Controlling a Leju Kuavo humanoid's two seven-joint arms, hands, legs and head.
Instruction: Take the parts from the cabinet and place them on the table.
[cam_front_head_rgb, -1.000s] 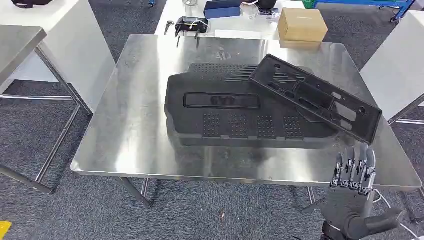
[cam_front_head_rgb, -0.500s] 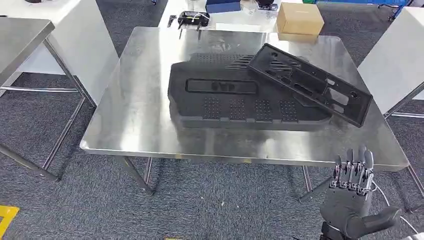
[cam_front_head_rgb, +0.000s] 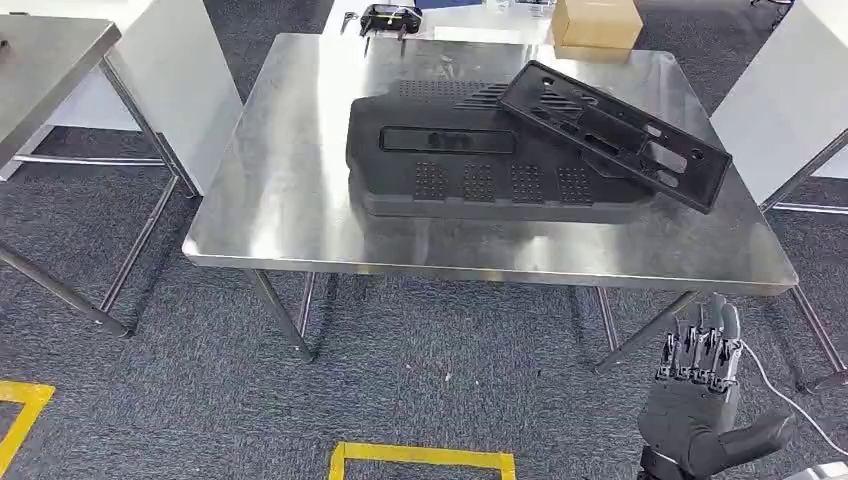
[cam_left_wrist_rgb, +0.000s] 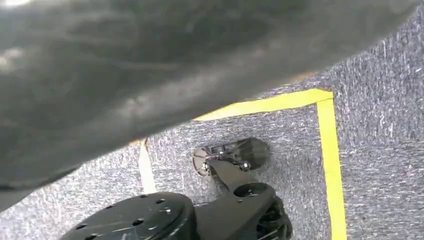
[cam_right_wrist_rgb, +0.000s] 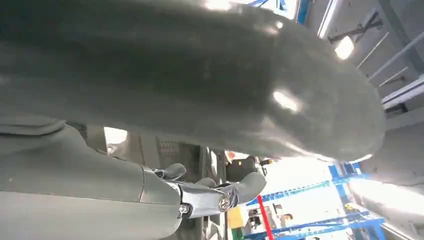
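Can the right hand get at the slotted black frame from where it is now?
Probably not yet: the right hand hangs below and short of the table edge, apart from the slotted black frame.

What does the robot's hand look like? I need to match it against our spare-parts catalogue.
In the head view, the right hand has a dark grey, matte palm, a thick dark grey thumb, and slim fingers built of black and silver metal segments. A thin white cable trails beside it. The right wrist view shows a glossy grey cover and bright metal linkages with screws.
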